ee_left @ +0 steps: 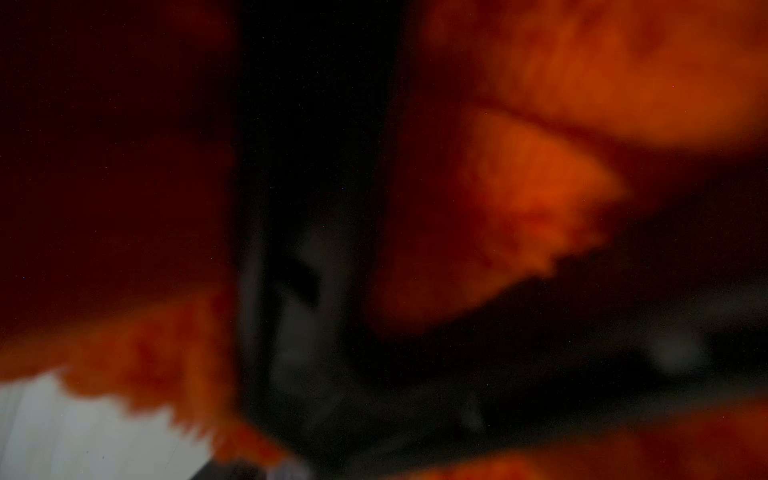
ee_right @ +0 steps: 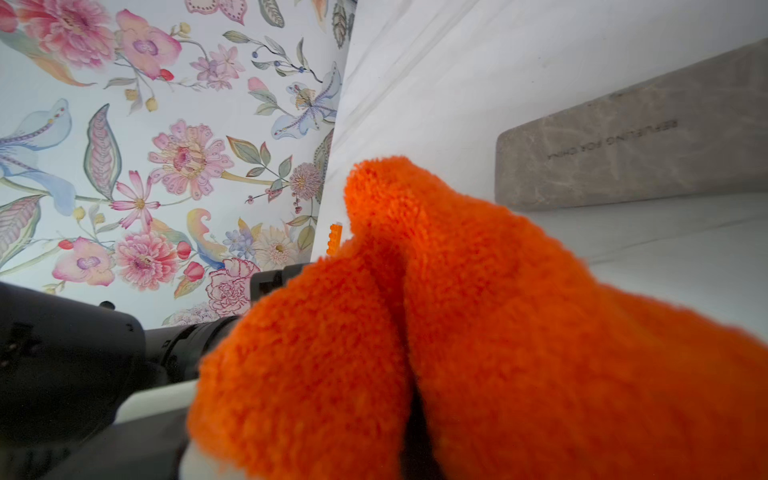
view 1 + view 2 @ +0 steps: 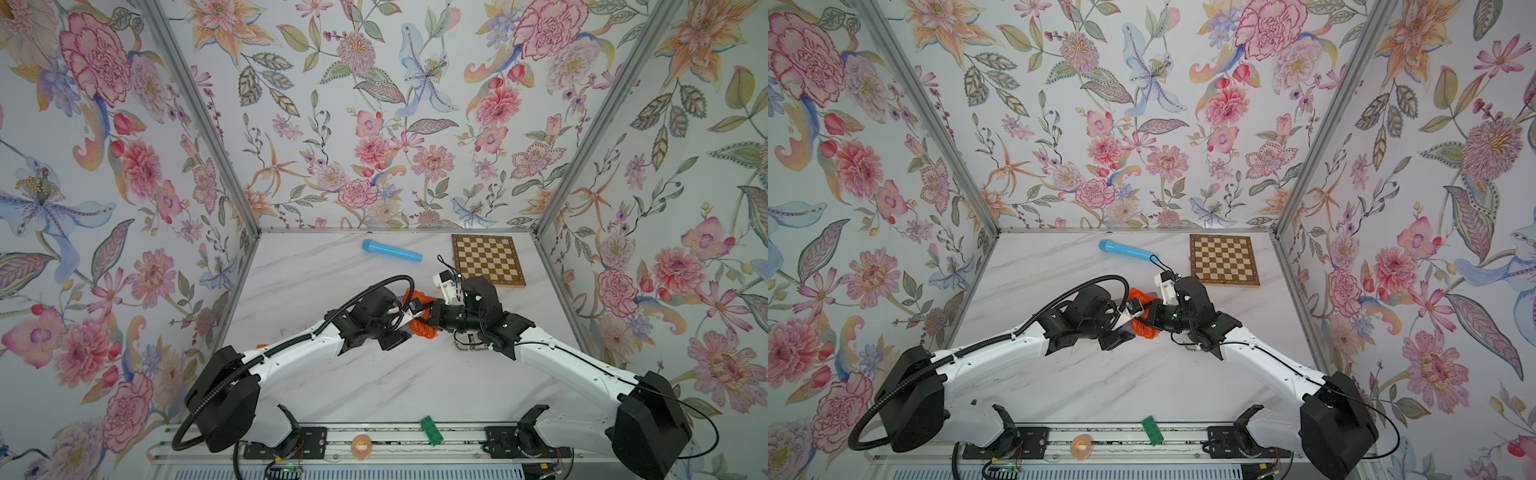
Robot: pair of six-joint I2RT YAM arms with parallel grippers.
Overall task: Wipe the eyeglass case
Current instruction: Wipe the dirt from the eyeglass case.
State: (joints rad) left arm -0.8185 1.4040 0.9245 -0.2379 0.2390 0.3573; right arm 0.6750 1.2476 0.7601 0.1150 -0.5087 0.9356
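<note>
**Asker:** What is filling most of the scene?

**Describer:** Flowered walls [image 3: 104, 166] are closing in three sides of a white marbled table [image 3: 332, 382]. The left arm [image 3: 291, 353] and the right arm [image 3: 561, 361] are reaching in from the near edge and meeting over the middle.

**Asker:** What is lying around them?

**Describer:** A brown-and-cream chessboard [image 3: 488, 259] is lying at the far right, just behind the right arm. A blue tube [image 3: 390, 250] is lying near the back wall, to the left of the board. On the metal rail [image 3: 457, 434] at the near edge, a green brick [image 3: 431, 430] and a roll of tape [image 3: 360, 445] are resting near each other. A tiny orange brick [image 2: 334, 239] is sitting at the foot of a side wall.

**Asker:** Where is the eyeglass case?

**Describer:** The grey eyeglass case [image 2: 644, 137] is up off the table, just beyond a fluffy orange cloth [image 2: 457, 332]. I cannot tell whether they are touching. In both top views the arms and the cloth are blocking nearly all of it.

**Asker:** Any writing?

**Describer:** A stamped line on the case is reading "REFUELING FOR", then a word too faint to read.

**Asker:** And the fingers?

**Describer:** The right gripper [image 3: 430, 318] is clamping the bunched cloth. As for the left gripper [image 3: 409, 322], the cloth is smothering its camera. I cannot tell how its fingers are standing.
</note>
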